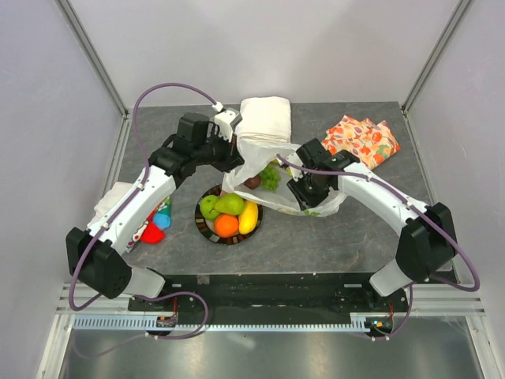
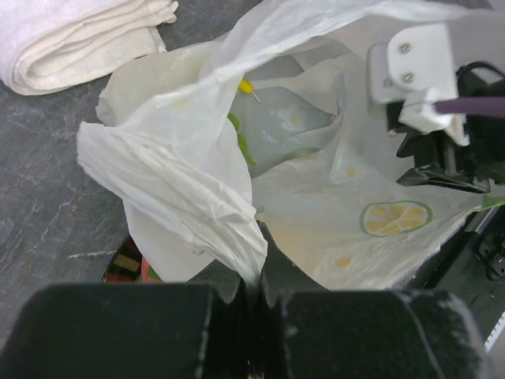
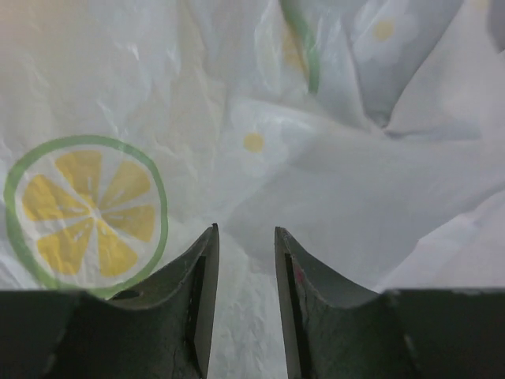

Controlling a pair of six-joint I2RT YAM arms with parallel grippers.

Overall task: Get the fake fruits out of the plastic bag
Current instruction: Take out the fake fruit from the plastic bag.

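Mid-emptying: left claw [image 2: 254, 290] pinches the bag [image 2: 197, 189] edge, right claw [image 3: 245, 241] narrowly parted over it; next, probably reach grapes [image 1: 271, 177] inside.

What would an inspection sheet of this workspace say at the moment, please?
Surface: dark grey table.
Job's things: plastic bag at centre, mouth open, with green grapes and a dark red fruit inside; green apple, pear, orange and banana on the plate.
Clutter: folded white cloth behind the bag; orange patterned fabric far right; red and blue items under the left arm, unidentifiable.
Hands: left hand shut on a fold of the bag; right hand open, against the bag's printed side.
Cables: a purple cable loops off each arm; the right one crosses above the bag.
Surroundings: white walls, metal frame posts.
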